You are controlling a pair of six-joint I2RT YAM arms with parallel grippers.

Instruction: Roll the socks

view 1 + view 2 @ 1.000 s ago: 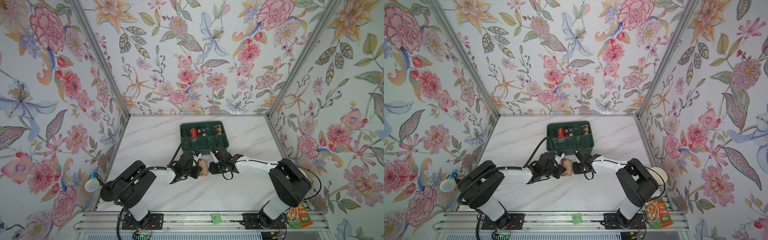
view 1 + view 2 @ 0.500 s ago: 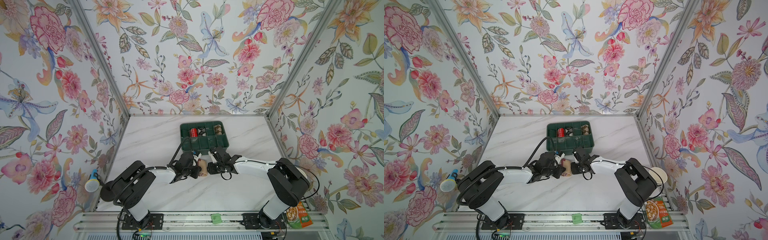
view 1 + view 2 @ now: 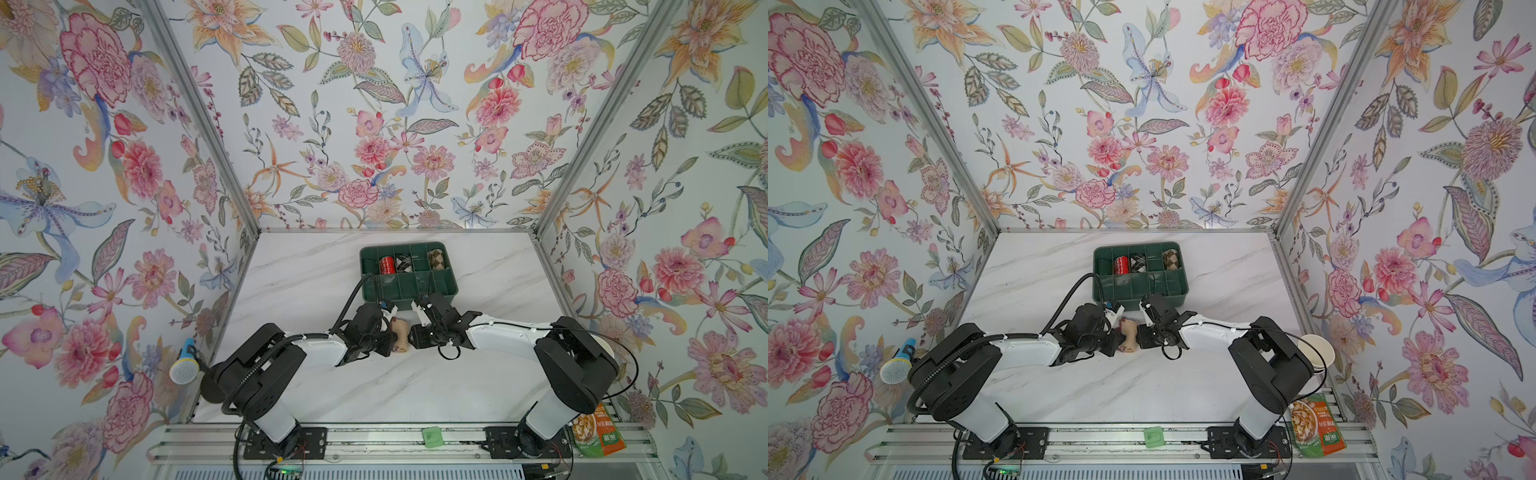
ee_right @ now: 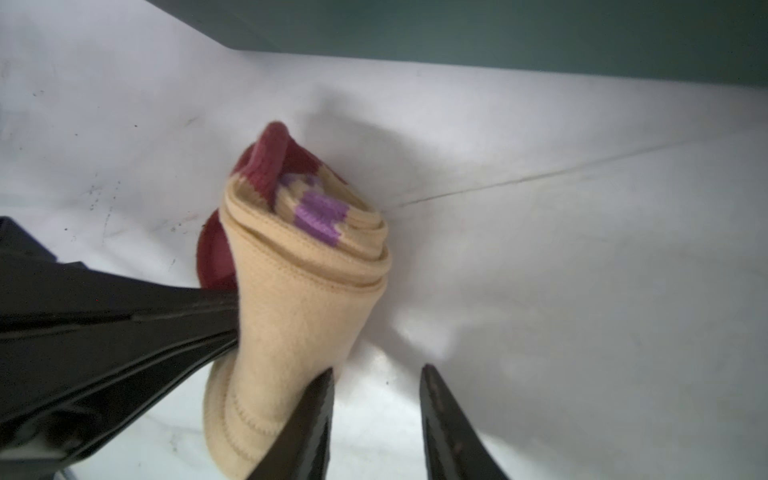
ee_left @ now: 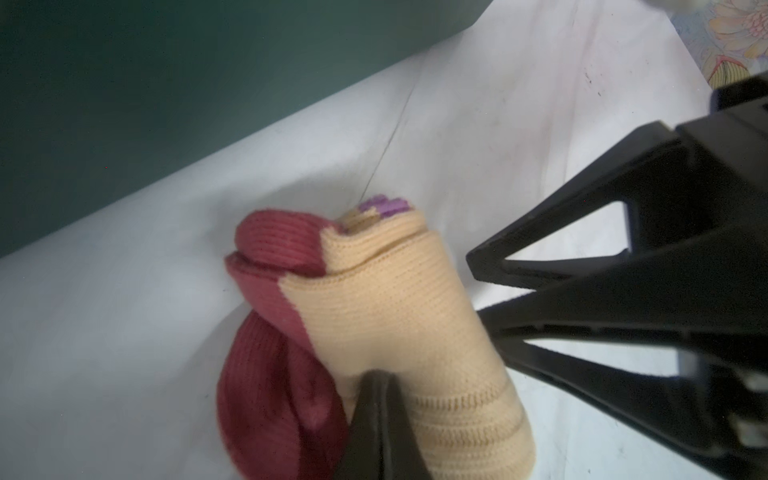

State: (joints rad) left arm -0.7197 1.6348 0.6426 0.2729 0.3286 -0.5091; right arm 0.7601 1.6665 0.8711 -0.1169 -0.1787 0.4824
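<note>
The sock roll (image 3: 400, 337) lies at lower centre of both top views, just below the green tray (image 3: 409, 293). Rolling looks done, so next the cuff wants folding over the bundle. The left gripper (image 5: 376, 384) is closed, apparently pinching the roll's outer layer. The right gripper (image 4: 376, 399) stands part-open, one jaw touching the roll, holding nothing.

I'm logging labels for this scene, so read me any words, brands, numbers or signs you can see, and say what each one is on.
Snack packet by the right arm's base: printed characters, too small to read.
Red roll in the green tray: white markings, too blurred to read.
Beige and maroon sock roll: no writing.
Nothing else shows readable text.
</note>
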